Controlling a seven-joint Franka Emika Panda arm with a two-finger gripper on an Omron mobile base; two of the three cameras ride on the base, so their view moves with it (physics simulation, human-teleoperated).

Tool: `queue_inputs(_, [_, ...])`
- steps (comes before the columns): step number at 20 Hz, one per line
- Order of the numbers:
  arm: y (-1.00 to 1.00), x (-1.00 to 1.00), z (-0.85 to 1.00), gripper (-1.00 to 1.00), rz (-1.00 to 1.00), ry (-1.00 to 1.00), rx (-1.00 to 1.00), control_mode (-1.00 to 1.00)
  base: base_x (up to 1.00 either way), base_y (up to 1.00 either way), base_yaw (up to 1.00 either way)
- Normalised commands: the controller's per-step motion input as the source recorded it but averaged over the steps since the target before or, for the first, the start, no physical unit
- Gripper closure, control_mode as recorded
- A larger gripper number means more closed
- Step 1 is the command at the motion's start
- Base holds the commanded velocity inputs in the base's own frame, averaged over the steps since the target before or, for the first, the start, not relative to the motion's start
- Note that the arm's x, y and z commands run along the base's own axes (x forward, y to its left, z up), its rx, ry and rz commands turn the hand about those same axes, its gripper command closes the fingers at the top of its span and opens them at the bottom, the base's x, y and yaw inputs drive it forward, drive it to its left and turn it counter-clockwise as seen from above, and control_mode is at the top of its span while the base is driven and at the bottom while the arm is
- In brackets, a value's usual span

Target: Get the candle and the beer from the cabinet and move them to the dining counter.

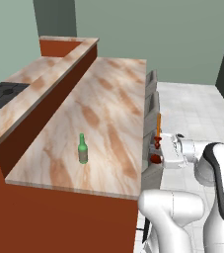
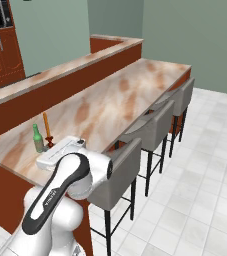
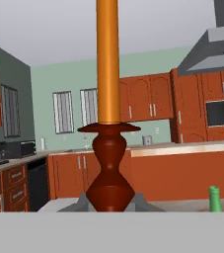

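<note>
Candle (image 3: 108, 123) held upright at the dining counter (image 1: 108, 99) edge, beer (image 1: 83, 149) already stood on it

Gripper (image 3: 111, 205) jaws pinched on the candle's holder base; slab not yet under it in the left base view, so early release could drop it by the stools (image 2: 150, 130); tall taper may tip; beer label unreadable

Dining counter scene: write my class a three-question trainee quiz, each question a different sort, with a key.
1. True or false: the beer stands upright on the dining counter.
2. The gripper is shut on: A) the beer B) the candle C) nothing
3. Fill in: grey ____ line the counter's side.

Key: 1 true; 2 B; 3 stools
</note>
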Motion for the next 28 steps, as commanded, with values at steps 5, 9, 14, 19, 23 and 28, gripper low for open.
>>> queue_inputs(5, [0.18,0.13,-0.12,1.0,0.0,0.0,0.02,-1.0,0.0,0.0,0.0])
queue_inputs(9, [0.19,0.14,-0.14,1.0,-0.02,0.0,0.0,-1.0,0.0,0.0,0.0])
queue_inputs(14, [0.21,0.12,-0.21,1.0,-0.02,0.0,0.0,-1.0,0.0,0.0,0.0])
queue_inputs(19, [0.16,0.12,-0.43,1.0,0.0,-0.02,0.0,-1.0,0.0,0.0,0.0])
queue_inputs(23, [0.08,0.08,-0.56,1.0,0.0,-0.14,0.0,-1.0,0.0,0.0,0.0])
queue_inputs(28, [0.11,0.07,-0.53,1.0,0.0,-0.18,0.0,-1.0,0.0,0.0,0.0])
